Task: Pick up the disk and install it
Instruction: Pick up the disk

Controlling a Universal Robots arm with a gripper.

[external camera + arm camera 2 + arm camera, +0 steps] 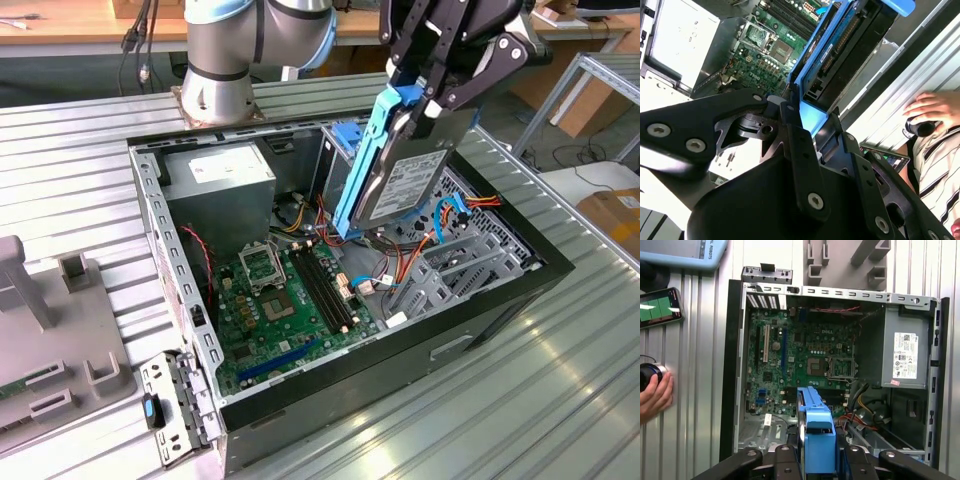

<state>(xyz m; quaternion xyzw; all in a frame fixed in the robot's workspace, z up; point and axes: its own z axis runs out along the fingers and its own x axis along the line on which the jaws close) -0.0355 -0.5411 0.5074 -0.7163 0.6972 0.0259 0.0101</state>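
The gripper [425,100] has its fingers [445,95] clamped tight on the blue-framed upper end of the disk [408,185], which hangs on edge and tilted above the open computer case [400,370], apparently angled for sliding down into its bay.

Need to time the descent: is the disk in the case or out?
Out. The disk hangs on edge, tilted, over the open computer case, clamped in the gripper, not seated in any bay.

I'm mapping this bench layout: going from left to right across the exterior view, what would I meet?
Grey fixture tray → power-supply box → disk, held above the case → cardboard box.
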